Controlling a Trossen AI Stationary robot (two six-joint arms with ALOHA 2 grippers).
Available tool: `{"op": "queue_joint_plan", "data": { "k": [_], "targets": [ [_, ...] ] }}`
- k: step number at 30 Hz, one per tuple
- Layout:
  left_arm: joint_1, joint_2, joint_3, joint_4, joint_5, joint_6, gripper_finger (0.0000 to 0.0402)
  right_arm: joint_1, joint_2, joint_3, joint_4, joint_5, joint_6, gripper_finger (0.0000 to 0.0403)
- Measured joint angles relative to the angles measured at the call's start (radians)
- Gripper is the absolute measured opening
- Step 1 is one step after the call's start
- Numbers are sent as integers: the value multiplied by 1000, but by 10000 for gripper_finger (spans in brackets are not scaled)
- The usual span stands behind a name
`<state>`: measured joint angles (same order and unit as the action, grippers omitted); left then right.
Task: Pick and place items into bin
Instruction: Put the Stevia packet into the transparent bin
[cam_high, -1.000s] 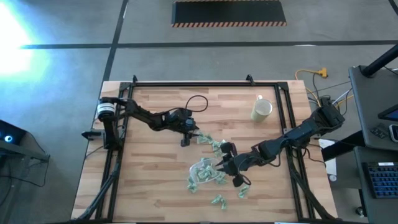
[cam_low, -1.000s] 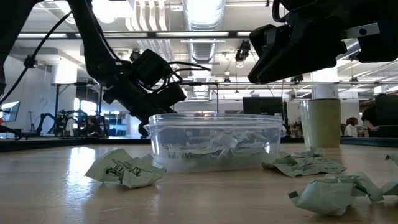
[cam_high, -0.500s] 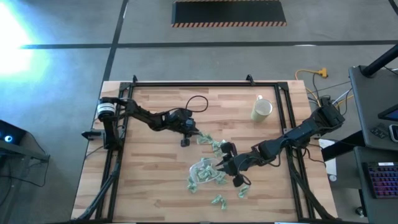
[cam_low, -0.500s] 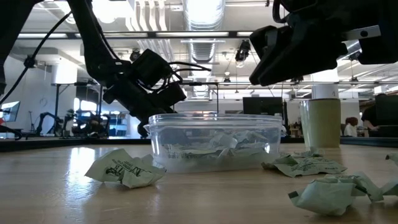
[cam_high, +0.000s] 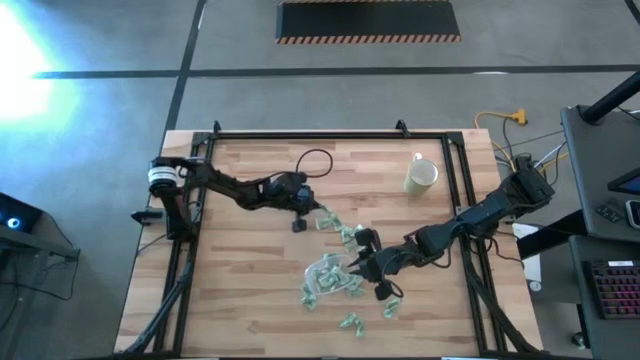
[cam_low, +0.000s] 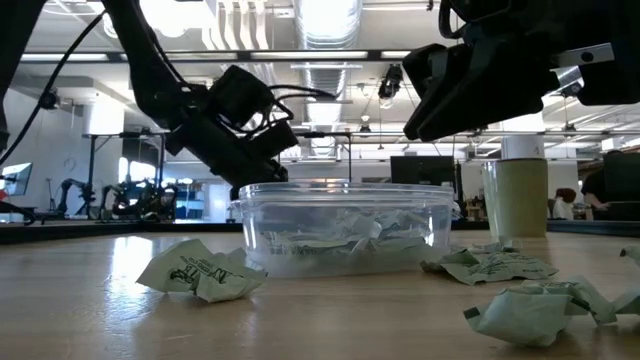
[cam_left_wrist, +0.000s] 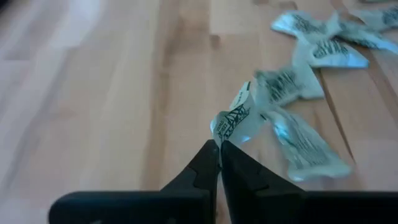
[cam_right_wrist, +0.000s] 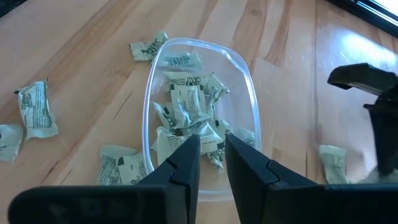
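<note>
Left wrist view: the left hand has just snapped shut on the corner of one green wrapped piece that lies on the table, so this item looks ready to be lifted and carried over to the bin. The right hand hangs over the bin, fingers a little apart and holding nothing. Many pieces already lie inside, and more wait around it.
</note>
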<state>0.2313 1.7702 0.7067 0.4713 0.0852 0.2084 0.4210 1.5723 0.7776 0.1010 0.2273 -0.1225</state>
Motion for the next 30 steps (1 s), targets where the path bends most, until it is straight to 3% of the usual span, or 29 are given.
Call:
{"op": "queue_joint_plan", "data": {
  "k": [13,22,30],
  "targets": [
    [-94,-165,-15,-71,-35,-18,0,0,0,0,-24,0,0,73],
    [-236,-318,-83,-72,-31,-18,0,0,0,0,-69,1,1,61],
    [-365,-340,-87,-39,-17,7,0,0,-7,0,-128,8,21,60]
  ]
}}
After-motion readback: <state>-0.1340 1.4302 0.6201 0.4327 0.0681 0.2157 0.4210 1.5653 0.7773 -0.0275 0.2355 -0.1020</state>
